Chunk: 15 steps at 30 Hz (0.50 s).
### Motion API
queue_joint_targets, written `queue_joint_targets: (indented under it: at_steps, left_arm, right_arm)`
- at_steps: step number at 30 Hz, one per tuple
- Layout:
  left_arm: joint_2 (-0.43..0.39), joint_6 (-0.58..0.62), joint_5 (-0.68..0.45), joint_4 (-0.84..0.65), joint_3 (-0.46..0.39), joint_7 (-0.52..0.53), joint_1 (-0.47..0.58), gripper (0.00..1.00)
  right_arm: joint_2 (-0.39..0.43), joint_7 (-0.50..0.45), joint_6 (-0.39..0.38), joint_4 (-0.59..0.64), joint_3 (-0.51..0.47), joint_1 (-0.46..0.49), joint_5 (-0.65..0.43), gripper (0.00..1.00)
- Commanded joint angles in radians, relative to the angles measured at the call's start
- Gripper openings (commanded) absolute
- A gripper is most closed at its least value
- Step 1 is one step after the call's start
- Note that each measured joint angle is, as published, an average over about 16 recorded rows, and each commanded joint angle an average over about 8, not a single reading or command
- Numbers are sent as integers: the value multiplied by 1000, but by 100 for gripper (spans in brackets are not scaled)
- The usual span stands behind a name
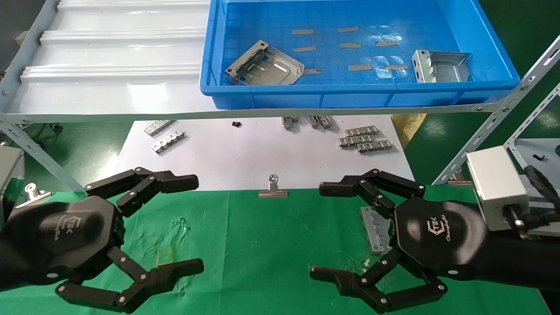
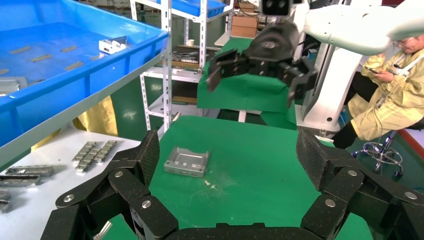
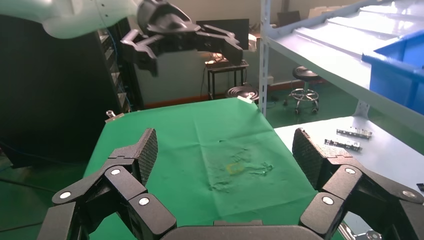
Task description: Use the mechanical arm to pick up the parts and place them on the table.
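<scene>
One stamped silver-grey sheet-metal plate (image 1: pixel 375 229) lies on the green cloth table (image 1: pixel 262 245) beneath the black right gripper (image 1: pixel 317 232), fingers spread wide and empty; left gripper (image 1: pixel 199 223) likewise open, idle.

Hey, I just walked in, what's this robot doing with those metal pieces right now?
It is moving stamped metal parts from the blue bin onto the green table. One part already lies on the cloth, partly under the right claw, which hovers open and empty above it. Two more parts wait in the bin. The left claw hangs open and idle over the table's left side.
</scene>
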<state>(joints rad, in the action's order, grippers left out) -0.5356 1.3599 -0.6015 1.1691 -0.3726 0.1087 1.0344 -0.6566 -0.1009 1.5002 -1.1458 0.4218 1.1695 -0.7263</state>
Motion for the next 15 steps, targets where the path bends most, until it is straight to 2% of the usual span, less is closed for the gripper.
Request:
queue_joint_targets:
  at_steps: [1,8,15]
  left_arm:
    - [0,0,0,0,0,0,0,100]
    - [0,0,0,0,0,0,0,100]
    - [0,0,0,0,0,0,0,100]
  right_arm:
    - [15,-29,-1,-46,-47,-31,-1,100]
    - [52,-97,-3,-161,-165,-110,-4,100]
    - [58,-102,-4,-177,-183,-122,-5,100]
